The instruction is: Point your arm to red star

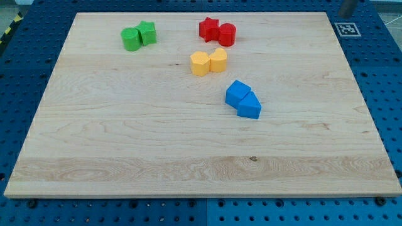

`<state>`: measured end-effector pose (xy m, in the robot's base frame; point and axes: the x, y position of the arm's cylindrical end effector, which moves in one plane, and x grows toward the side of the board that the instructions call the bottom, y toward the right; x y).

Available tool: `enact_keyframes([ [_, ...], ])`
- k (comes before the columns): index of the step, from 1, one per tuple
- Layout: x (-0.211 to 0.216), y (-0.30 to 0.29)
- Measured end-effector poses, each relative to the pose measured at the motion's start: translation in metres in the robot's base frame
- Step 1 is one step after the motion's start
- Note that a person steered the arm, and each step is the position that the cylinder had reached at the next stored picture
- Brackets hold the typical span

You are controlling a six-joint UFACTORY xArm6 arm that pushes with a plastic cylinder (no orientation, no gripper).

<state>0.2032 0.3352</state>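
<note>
The red star (208, 28) lies near the view's top, just right of the middle, touching a round red block (227, 34) on its right. A short piece of dark rod shows at the view's top right corner, and my tip (343, 14) is beyond the board's corner, far to the right of the red star and of every block.
Two green blocks (131, 39) (147, 32) sit at the top left. Two yellow blocks (200, 63) (218, 60) lie just below the red pair. Two blue blocks (237, 93) (249, 106) lie right of centre. A black-and-white marker (347, 29) lies off the wooden board (125, 150) at its top right corner.
</note>
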Motion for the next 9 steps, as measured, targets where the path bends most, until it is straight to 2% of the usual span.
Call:
enact_keyframes([
  [1, 0.0, 0.0],
  [3, 0.029, -0.044],
  [4, 0.029, -0.068],
  [6, 0.011, -0.154],
  [8, 0.012, -0.226],
  [9, 0.012, -0.228],
])
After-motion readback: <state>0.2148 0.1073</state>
